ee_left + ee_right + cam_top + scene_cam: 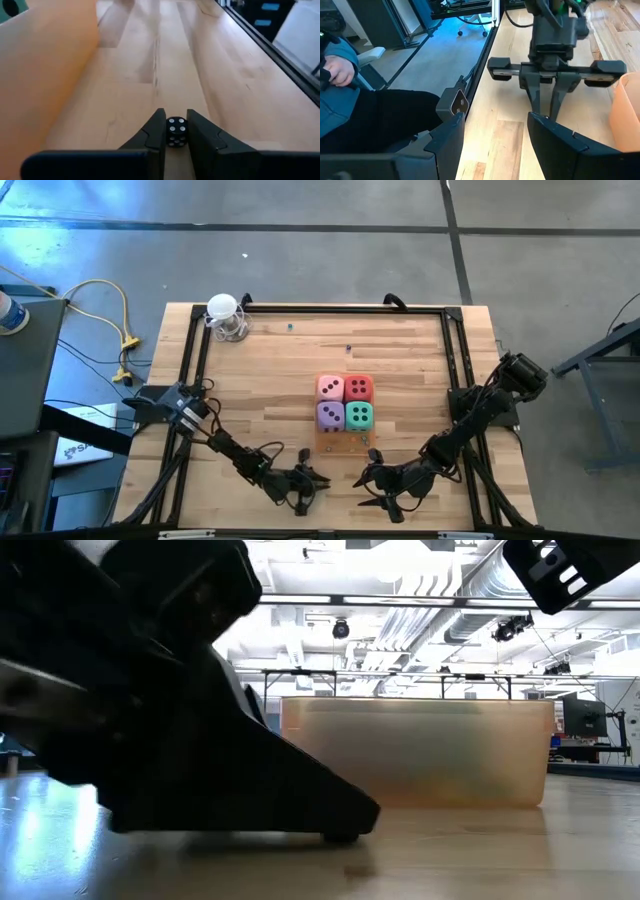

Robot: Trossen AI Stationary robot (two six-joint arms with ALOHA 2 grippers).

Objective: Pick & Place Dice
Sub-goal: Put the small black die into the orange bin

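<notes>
Left gripper [175, 131]: narrow, fingers pinching a small black die [175, 132] with white pips, down at the table [270, 370], just beside the tray's [345, 444] near left corner.
Right gripper [495, 131]: half open, empty, raised near the tray's right corner, facing the left one.
Big dice: pink [331, 388], red [359, 388], purple [331, 416], teal [359, 416], packed two by two in the tray.
Doing it well: hold the pinch centred, lift straight, clear the tray wall before moving over.
Writing: none readable.

Grey concrete floor [320, 260] surrounds the wooden desk [270, 370]; white ceiling ducts [470, 590] and bright lights overhead; what may be an office chair [470, 22] stands beyond.
</notes>
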